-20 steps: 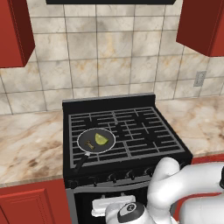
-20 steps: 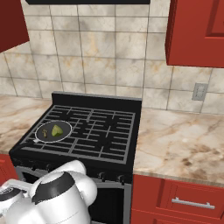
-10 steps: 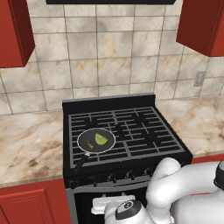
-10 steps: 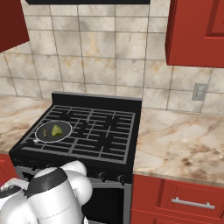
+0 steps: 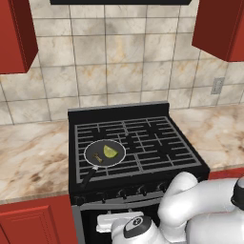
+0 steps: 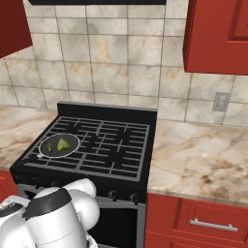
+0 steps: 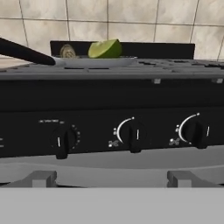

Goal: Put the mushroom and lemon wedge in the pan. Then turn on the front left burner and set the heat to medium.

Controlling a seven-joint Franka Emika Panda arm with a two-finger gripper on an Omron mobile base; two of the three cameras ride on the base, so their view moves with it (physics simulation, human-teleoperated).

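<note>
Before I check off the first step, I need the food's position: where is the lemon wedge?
The lemon wedge lies inside the pan on the stove's front left burner, just right of the mushroom in the left base view.

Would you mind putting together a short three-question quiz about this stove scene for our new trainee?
1. True or false: the lemon wedge and the mushroom already lie inside the pan.
2. Multiple choice: on which part of the stove does the pan sit? A) back right B) front left C) front right
3. Fill in: in the hand view, the camera faces the stove's front panel, where three ____ stand in a row: the left knob, the middle knob and the right knob.

Key: 1. true; 2. B; 3. knobs
</note>
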